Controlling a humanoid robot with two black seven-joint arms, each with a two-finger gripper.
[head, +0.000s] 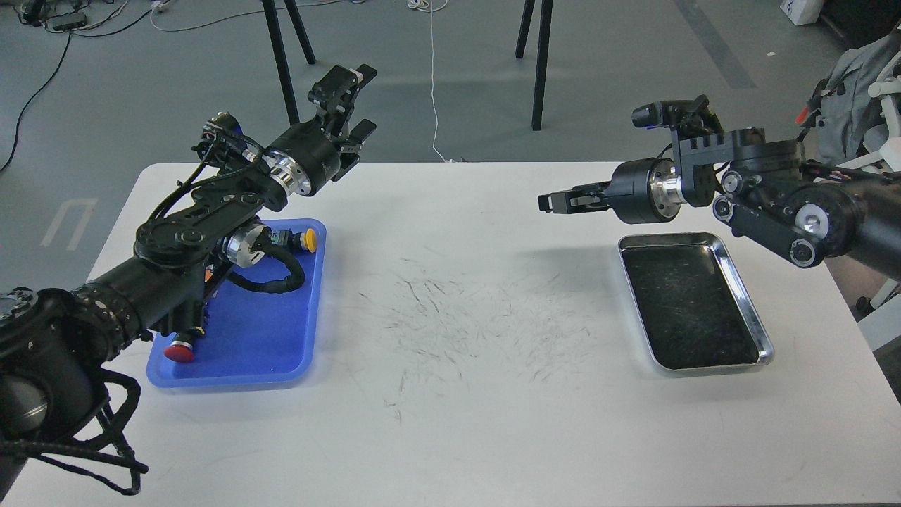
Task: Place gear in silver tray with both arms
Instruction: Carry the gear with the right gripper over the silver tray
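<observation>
The silver tray (pixel 746 296) lies on the right side of the white table, its dark scuffed floor bare. A yellow gear (pixel 306 241) and a red gear (pixel 180 351) lie in a blue plastic tray (pixel 260 338) on the left, both partly hidden by my left arm. My left gripper (pixel 355 104) is open and empty, held high past the blue tray's far end. My right gripper (pixel 552 203) points left, above the table just left of the silver tray's far end. Its fingers overlap in this view and nothing shows in them.
The white table (pixel 457 394) has dark scuff marks in its middle. Black stand legs (pixel 538 63) and cables are on the floor behind the table. A grey chair or bag (pixel 855 91) stands at the far right.
</observation>
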